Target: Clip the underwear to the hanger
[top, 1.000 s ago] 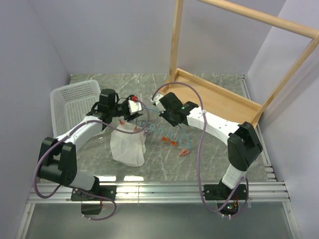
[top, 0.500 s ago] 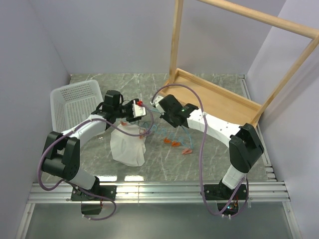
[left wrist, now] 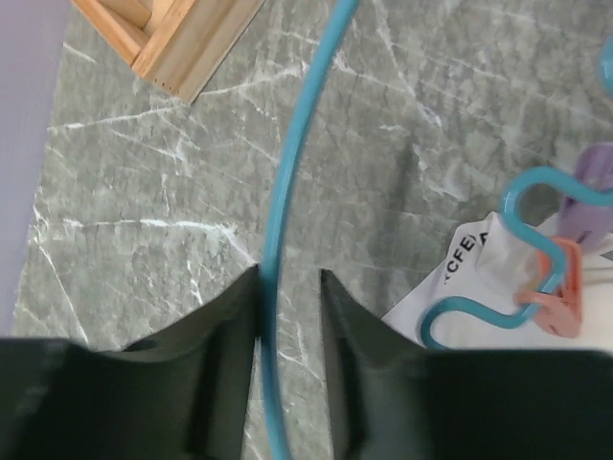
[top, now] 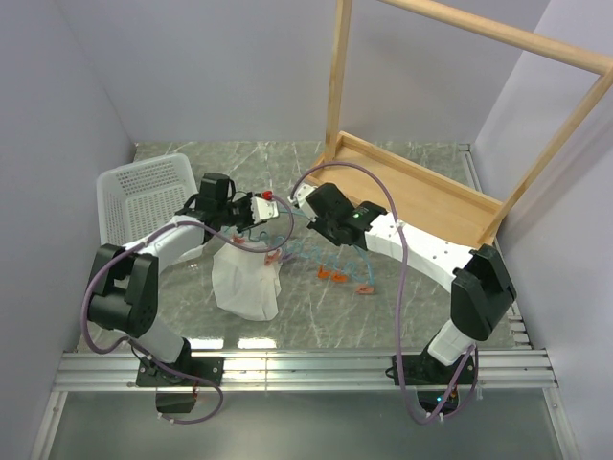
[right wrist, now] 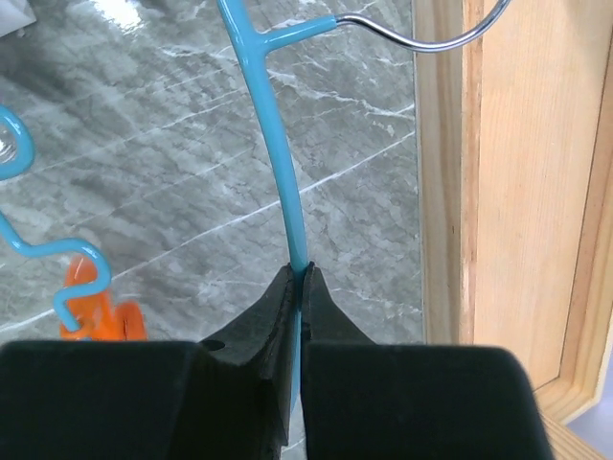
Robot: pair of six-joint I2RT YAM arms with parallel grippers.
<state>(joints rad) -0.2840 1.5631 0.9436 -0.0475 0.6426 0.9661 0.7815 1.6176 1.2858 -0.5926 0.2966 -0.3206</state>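
Observation:
The white underwear (top: 247, 284) lies crumpled on the table below my left gripper; its labelled edge shows in the left wrist view (left wrist: 484, 273). The teal hanger (top: 292, 241) is lifted between the grippers, with orange-red clips (top: 331, 275) hanging from it. My left gripper (top: 266, 204) is open, its jaws (left wrist: 289, 278) straddling the hanger's arch (left wrist: 287, 163), which touches the left finger. One clip (left wrist: 554, 302) hangs at the underwear's edge. My right gripper (top: 303, 203) is shut (right wrist: 302, 271) on the hanger's bar (right wrist: 278, 144) just below the metal hook (right wrist: 421, 40).
A white perforated basket (top: 144, 192) stands at the back left. The wooden rack's base (top: 412, 187) and uprights lie at the back right, close to the right gripper (right wrist: 517, 192). A purple cable (left wrist: 599, 182) loops near the left gripper.
My left gripper has come down to the hanger and now straddles its arch. The right arm has shifted the hanger and its clips slightly right.

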